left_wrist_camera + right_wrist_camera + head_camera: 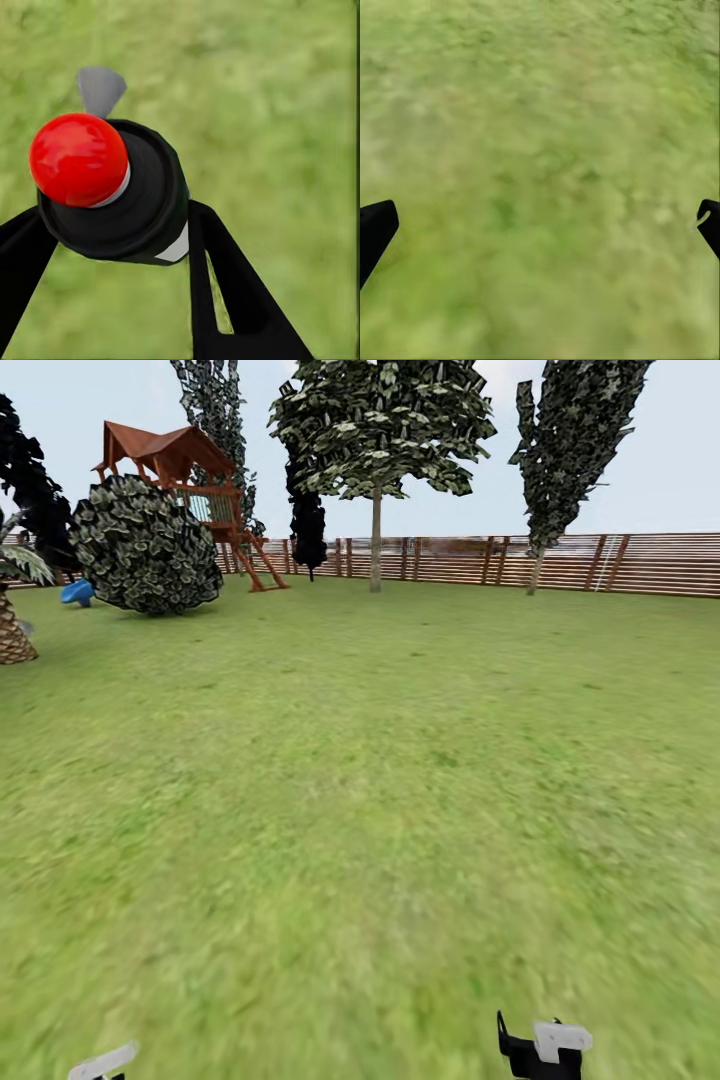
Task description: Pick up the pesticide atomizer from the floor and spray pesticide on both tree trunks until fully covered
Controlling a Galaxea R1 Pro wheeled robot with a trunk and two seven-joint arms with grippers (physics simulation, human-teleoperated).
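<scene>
Gripped between the black fingers (pixel 225 292) of the left gripper (pixel 112 247), the pesticide atomizer (pixel 120 195) is held with its red nozzle tip (pixel 78 159) toward the wrist camera, above grass (pixel 360 810). Wide-spread jaws, holding nothing, are presented by the right gripper (pixel 540 225). Far off, a tree (pixel 376 540) is seen before the fence (pixel 600 563).

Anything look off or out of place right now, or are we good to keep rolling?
Nothing stands out. The left gripper holds the spray bottle snugly, the right gripper is open over plain grass, and the fence looks intact.
</scene>
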